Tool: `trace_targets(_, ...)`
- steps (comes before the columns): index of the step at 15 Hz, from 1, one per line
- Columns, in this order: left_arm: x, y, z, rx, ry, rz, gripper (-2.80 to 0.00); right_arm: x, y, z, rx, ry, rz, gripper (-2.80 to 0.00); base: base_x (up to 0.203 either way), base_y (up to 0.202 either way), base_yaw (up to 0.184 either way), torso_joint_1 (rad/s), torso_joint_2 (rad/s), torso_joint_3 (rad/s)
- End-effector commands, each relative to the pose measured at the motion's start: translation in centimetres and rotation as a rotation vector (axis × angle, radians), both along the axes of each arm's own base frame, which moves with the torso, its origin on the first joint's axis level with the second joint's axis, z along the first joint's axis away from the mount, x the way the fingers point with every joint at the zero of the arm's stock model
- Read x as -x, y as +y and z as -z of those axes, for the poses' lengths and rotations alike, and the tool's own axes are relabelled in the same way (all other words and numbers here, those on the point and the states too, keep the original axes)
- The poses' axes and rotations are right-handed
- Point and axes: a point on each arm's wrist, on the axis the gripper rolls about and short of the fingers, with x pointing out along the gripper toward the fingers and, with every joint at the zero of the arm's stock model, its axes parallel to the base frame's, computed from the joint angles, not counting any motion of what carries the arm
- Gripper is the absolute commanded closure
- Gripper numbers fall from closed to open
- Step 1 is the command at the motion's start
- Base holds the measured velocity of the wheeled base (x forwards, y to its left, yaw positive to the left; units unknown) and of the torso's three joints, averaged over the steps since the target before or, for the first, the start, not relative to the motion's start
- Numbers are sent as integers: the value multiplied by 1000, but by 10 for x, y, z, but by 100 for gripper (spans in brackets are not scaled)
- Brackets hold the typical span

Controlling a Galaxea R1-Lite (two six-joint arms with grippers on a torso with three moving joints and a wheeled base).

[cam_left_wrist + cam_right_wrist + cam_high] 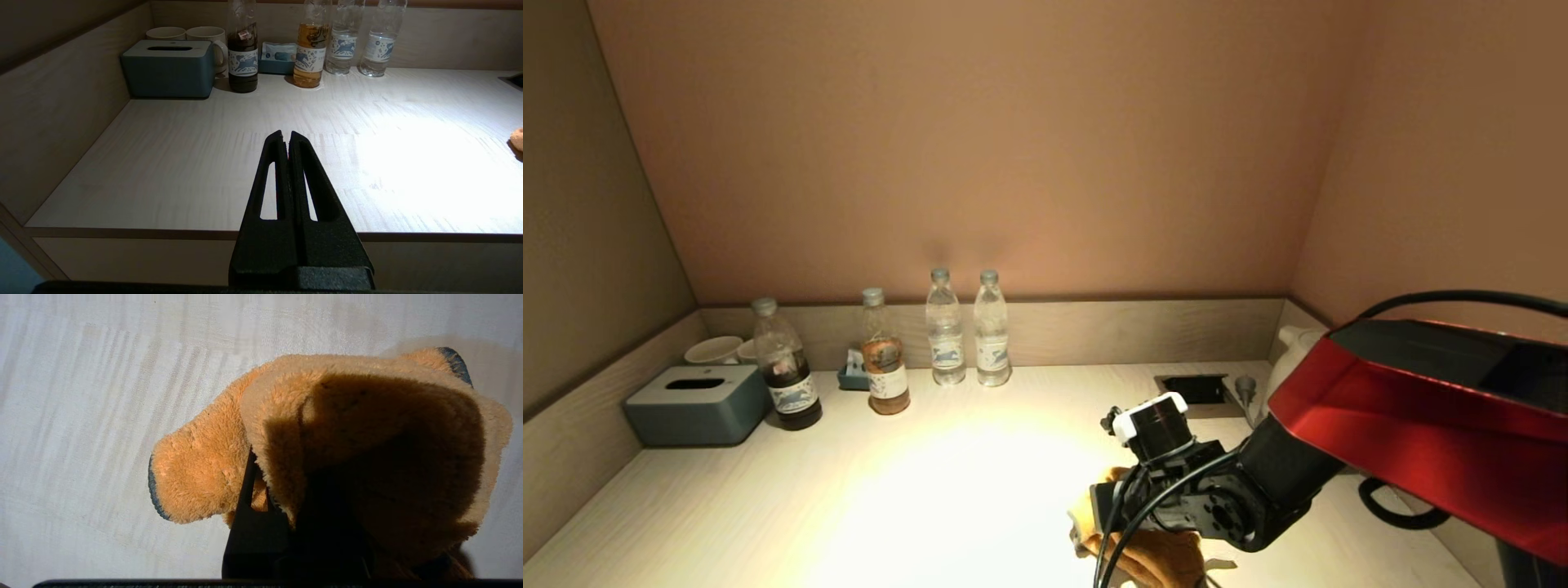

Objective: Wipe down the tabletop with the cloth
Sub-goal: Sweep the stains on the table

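The orange fluffy cloth (1164, 559) lies bunched on the pale wood tabletop (915, 498) near its front edge, right of the middle. My right gripper (271, 465) is shut on the cloth (335, 416), which drapes over the fingers and hides one of them; one black finger (245, 506) shows. The cloth rests against the tabletop (81, 416). My left gripper (287, 134) is shut and empty, held raised at the table's front edge on the left. The cloth's edge also shows far to one side in the left wrist view (518, 139).
Along the back wall stand a grey tissue box (697, 404), white cups (715, 349), a dark bottle (786, 367), an amber bottle (885, 359) and two clear bottles (968, 331). A socket recess (1196, 388) and a white kettle (1286, 367) are at the back right.
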Motion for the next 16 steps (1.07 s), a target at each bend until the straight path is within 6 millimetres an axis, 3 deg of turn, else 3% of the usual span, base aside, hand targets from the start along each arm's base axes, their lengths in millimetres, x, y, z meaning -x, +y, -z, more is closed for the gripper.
trace_targets(1,0,0,0,1,1,0,0,-9,2,4,-1,0,8,0,0,0,0,0,0,0)
trace_targets(9,0,0,0,1,1,0,0,-46,-13,6,32,-18,95,0,0,0,0,0,0,0)
trace_targets(14,0,0,0,1,1,0,0,-50,-28,4,114,-45,150,0,0,0,0,0,0,0)
trace_targets(16,0,0,0,1,1,0,0,-54,-45,-3,122,-39,199,0,0,0,0,0,0,0)
